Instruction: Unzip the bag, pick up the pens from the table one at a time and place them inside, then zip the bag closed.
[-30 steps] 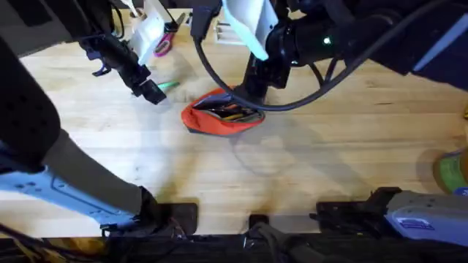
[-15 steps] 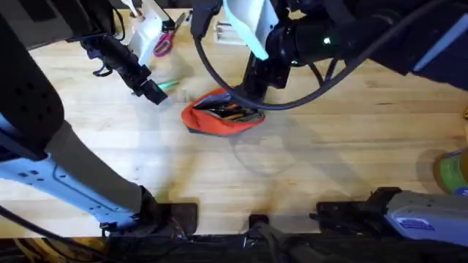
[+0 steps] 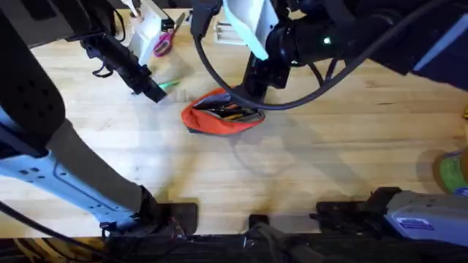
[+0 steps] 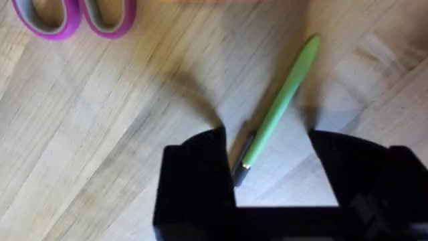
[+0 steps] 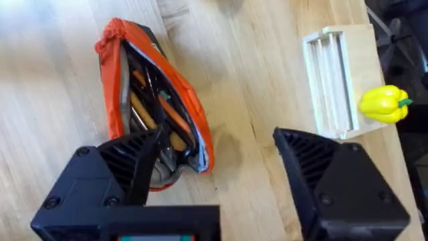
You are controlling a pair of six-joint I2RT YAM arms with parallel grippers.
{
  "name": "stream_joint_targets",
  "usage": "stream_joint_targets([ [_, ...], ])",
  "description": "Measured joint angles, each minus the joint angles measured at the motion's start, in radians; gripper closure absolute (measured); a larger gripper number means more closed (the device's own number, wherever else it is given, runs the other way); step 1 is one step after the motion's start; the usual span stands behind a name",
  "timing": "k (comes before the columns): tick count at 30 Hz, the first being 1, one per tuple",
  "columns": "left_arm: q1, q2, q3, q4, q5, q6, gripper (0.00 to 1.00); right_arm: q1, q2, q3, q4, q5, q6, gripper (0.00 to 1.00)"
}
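The orange-red bag [image 3: 223,117] lies unzipped mid-table, its mouth [image 5: 150,114] gaping over dark and orange pencils inside. My right gripper [image 3: 245,93] is open at the bag's far end [image 5: 221,137]; one finger [image 5: 127,164] is above the bag's open rim and the other above bare wood. A light green pen [image 3: 170,85] lies flat on the table left of the bag. My left gripper [image 3: 152,90] is open low over it, and the pen [image 4: 284,100] runs between the two black fingers [image 4: 200,167], its dark tip near one of them.
Pink-handled scissors [image 3: 162,44] [image 4: 73,13] lie beyond the green pen. A wooden block with white slots [image 3: 227,31] [image 5: 331,80] and a yellow toy pepper [image 5: 384,104] sit behind the bag. A green object [image 3: 455,172] is at the right edge.
The left arm's big blurred link has shifted slightly. The left gripper has sunk slightly and begun to close. The right gripper, the bag and the green pen stay where they were.
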Motion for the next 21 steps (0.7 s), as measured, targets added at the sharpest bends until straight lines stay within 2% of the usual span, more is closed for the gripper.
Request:
stream_joint_targets([
  [6, -0.001, 0.001, 0.000, 0.009, 0.029, -0.005, 0.606, 0.000, 0.000, 0.000, 0.000, 0.000, 0.000, 0.007],
  [9, -0.001, 0.004, 0.000, 0.015, 0.055, -0.006, 0.914, 0.000, 0.000, 0.000, 0.000, 0.000, 0.000, 0.007],
  [11, -0.001, 0.004, 0.000, 0.012, 0.062, -0.006, 0.950, 0.000, 0.000, 0.000, 0.000, 0.001, 0.000, 0.007],
  [17, 0.000, 0.004, 0.001, 0.001, 0.065, -0.006, 0.956, 0.000, -0.005, 0.000, 0.000, 0.087, 0.000, 0.007],
  [21, 0.001, 0.004, 0.002, -0.036, 0.096, -0.001, 0.961, 0.000, -0.061, -0.002, 0.000, 0.128, 0.000, 0.007],
])
